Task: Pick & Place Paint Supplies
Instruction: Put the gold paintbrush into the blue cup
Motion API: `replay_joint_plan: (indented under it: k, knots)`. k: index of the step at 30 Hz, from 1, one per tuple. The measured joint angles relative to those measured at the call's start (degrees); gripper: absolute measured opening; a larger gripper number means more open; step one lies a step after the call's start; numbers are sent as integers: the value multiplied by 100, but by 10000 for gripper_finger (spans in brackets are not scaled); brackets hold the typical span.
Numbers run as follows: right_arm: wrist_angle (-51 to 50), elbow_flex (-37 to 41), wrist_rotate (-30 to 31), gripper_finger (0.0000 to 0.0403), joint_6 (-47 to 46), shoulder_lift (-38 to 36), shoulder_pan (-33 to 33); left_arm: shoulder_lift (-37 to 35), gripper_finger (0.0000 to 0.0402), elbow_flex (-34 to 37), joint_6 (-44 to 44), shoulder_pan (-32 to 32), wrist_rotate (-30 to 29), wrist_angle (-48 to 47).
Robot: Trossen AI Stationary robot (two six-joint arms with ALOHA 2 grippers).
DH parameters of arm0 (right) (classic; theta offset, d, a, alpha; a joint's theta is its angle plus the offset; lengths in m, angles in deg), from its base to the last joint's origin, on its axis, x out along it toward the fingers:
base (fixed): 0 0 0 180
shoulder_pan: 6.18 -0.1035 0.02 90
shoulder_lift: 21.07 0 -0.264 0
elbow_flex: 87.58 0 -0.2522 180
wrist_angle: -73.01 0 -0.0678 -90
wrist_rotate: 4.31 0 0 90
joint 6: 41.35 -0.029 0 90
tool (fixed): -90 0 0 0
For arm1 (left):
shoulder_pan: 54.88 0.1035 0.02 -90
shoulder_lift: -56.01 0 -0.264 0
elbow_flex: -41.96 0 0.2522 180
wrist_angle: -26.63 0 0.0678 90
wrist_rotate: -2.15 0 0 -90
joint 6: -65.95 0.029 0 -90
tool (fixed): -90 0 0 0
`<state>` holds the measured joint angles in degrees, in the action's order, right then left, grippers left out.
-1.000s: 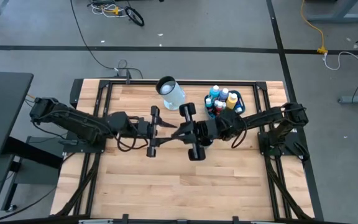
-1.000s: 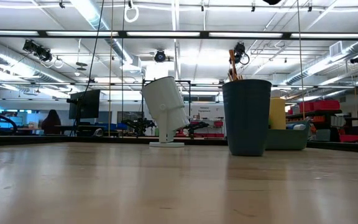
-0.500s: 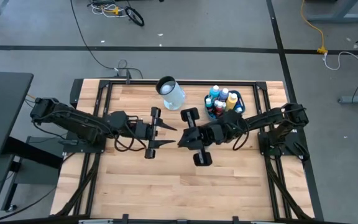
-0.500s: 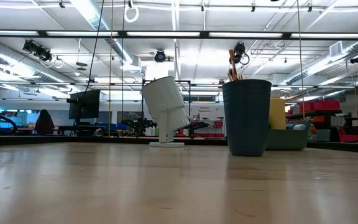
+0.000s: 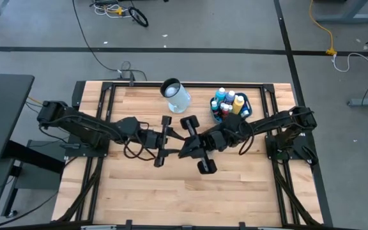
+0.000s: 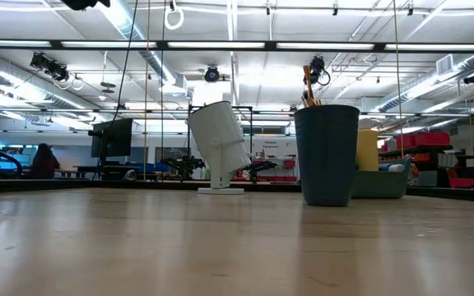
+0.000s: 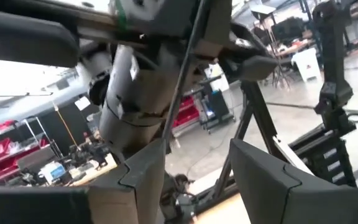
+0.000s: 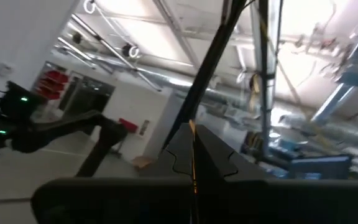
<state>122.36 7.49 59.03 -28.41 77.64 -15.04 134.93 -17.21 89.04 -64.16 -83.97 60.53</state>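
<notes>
Over the middle of the wooden table (image 5: 139, 185), the two arms meet nose to nose. The right tool (image 5: 185, 146) has its fingers (image 8: 199, 155) pressed together on a thin dark brush (image 8: 213, 46), whose handle runs out past the fingertips. The left tool (image 5: 171, 142) faces it with fingers (image 7: 145, 168) spread, and the brush (image 7: 185, 62) crosses the gap between them; whether either finger touches the handle is hard to say from these views.

At the table's far edge, right of centre, the tub (image 5: 248, 105) holds white-capped paint bottles (image 5: 229, 102) in blue, teal, yellow and red. Just beside the tub, nearer the middle, stands a dark cup (image 6: 327, 154) with wood-handled brushes (image 6: 308, 85) sticking up from it. Left of that a white jug (image 5: 175, 94) sits tilted on its base. Beyond the table, in the low view, a person (image 6: 44, 158) shows far off in the room.
</notes>
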Motion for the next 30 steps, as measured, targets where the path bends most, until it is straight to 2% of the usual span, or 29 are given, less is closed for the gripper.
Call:
replay_joint_plan:
  k: [6, 11, 13, 20, 24, 30]
  knots:
    - [-217, -1, -249, 2, -338, -7, 2, 4, 189, 3, -80, 100, 126, 20]
    - [-644, -1, 348, 2, 155, -9, 2, 4, 189, 3, -564, 217, 625, 30]
    - [-726, 2, 353, 2, 213, 12, 7, 4, 189, 3, -577, 263, 635, 12]
    - [-651, 1, 427, 2, 159, 59, 4, 4, 189, 3, -838, 517, 1291, -109]
    - [-641, 1, 731, 2, 159, 60, 2, 4, 189, 3, -898, 617, 1358, -130]
    - [-588, 6, 733, 2, 131, -75, -4, -26, 189, 3, -898, 625, 1089, -415]
